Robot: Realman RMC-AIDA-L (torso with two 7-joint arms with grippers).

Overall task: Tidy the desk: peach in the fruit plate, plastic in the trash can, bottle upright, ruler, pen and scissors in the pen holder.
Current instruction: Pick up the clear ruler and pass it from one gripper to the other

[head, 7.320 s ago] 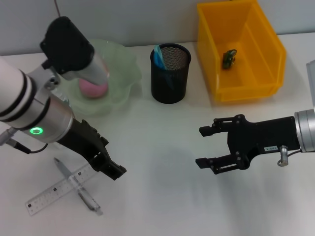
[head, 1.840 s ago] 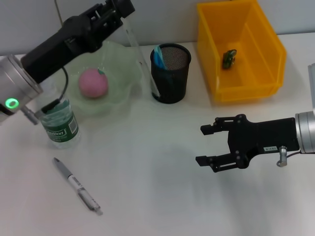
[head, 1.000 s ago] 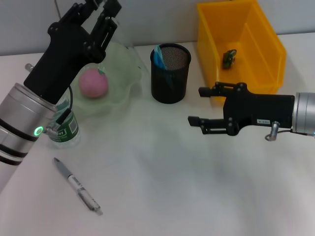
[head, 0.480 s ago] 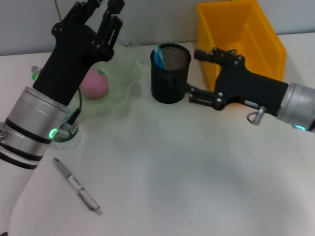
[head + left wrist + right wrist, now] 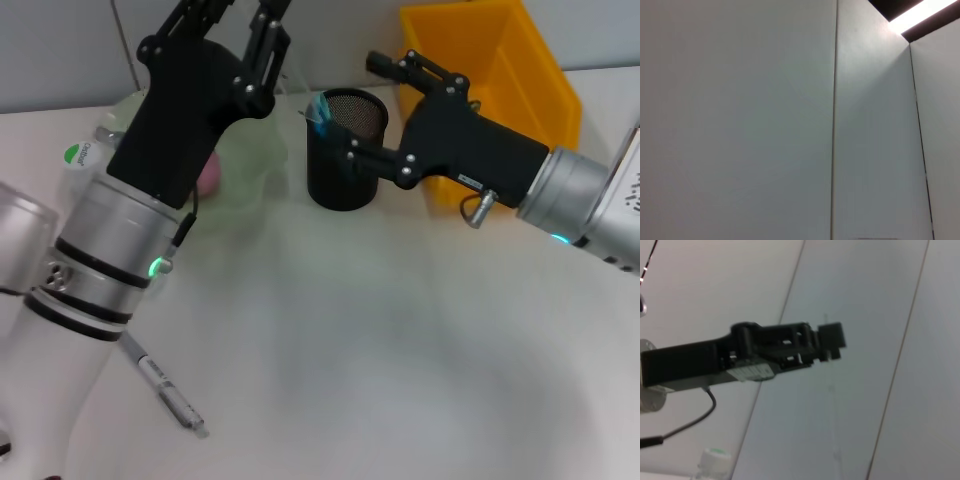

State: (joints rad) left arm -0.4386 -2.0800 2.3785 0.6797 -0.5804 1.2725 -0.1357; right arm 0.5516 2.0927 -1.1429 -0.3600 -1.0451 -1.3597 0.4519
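The right hand (image 5: 362, 108), fingers spread, is raised well above the pen holder (image 5: 343, 150) at upper centre. The left hand (image 5: 240, 15), upper left, is raised above the fruit plate (image 5: 262, 165); its grip cannot be told. The pen (image 5: 165, 391) lies on the table (image 5: 400, 350), lower left.

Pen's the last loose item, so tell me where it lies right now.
In the head view, the pen lies flat on the desk at the robot's near left, partly hidden under the left arm, far from the pen holder.

I see a pale grey wall (image 5: 330, 40) behind the counter, with panel seams (image 5: 834, 120) running across it.
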